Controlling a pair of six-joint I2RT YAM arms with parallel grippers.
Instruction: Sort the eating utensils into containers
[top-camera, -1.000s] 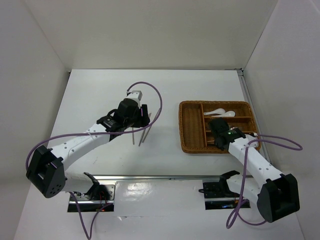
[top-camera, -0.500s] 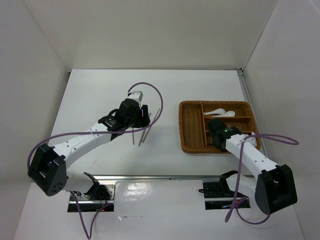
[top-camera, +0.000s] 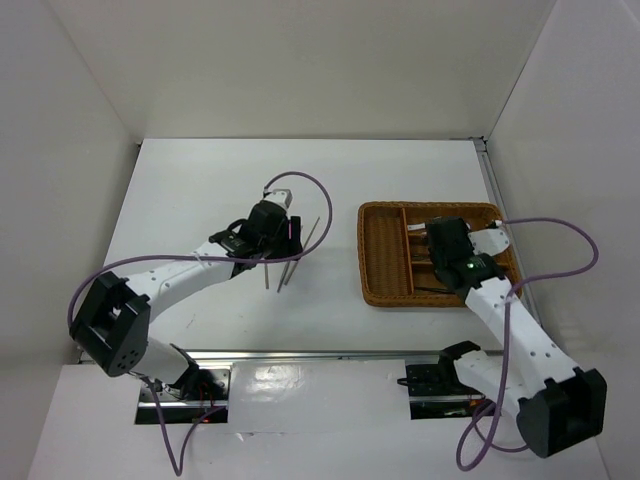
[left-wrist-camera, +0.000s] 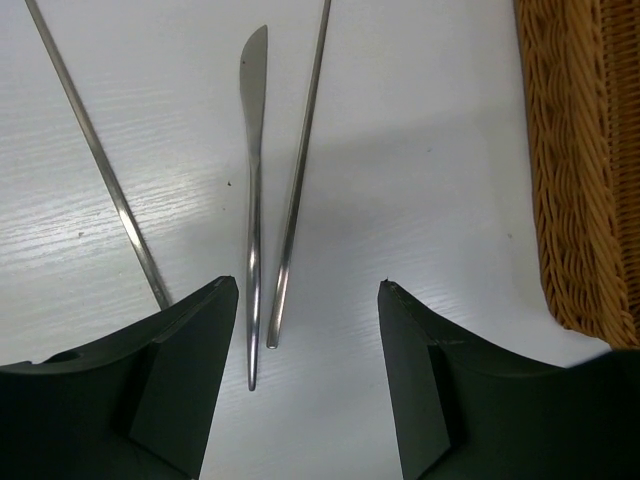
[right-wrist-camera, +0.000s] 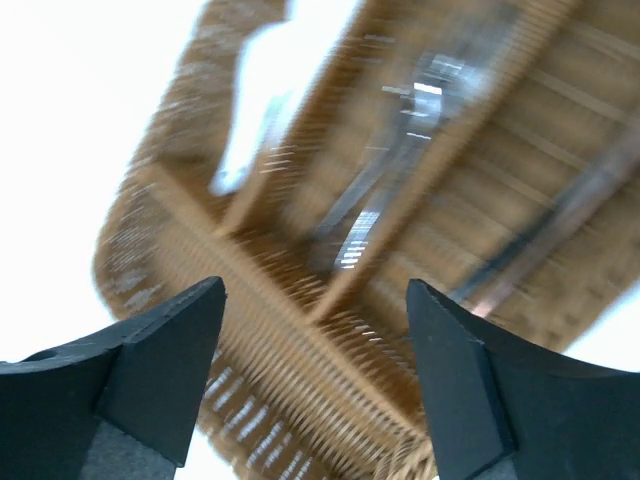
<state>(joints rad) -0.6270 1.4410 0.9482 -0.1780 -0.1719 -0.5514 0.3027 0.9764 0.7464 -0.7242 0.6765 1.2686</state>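
**White table, sorting part done**

White table (left-wrist-camera: 430, 150), white walls on three sides; two arms at work.

Item 1. Left gripper (left-wrist-camera: 308, 288): jaws wide, nothing held, poised low over the table. Between and just ahead of its fingers lie a slim metal knife (left-wrist-camera: 253, 200) and a chopstick (left-wrist-camera: 303, 150), side by side and almost touching. A second chopstick (left-wrist-camera: 95, 160) lies off to the gripper's left, running out past that finger. All three are bright, thin, flat on the surface and unsorted.

Item 2. Tray (left-wrist-camera: 575, 180): brown wicker, its wall close on the left gripper's right.

Item 3. Right gripper (right-wrist-camera: 315, 287): jaws wide and empty, hanging above the tray's compartments. The wrist view is blurred. Below and ahead of it show a white spoon (right-wrist-camera: 255, 100) in one section and metal pieces in another; their count cannot be told.

Progress, as judged: most pieces are already in the tray. The three on the table are yet to go, probably the pair between the left fingers first.
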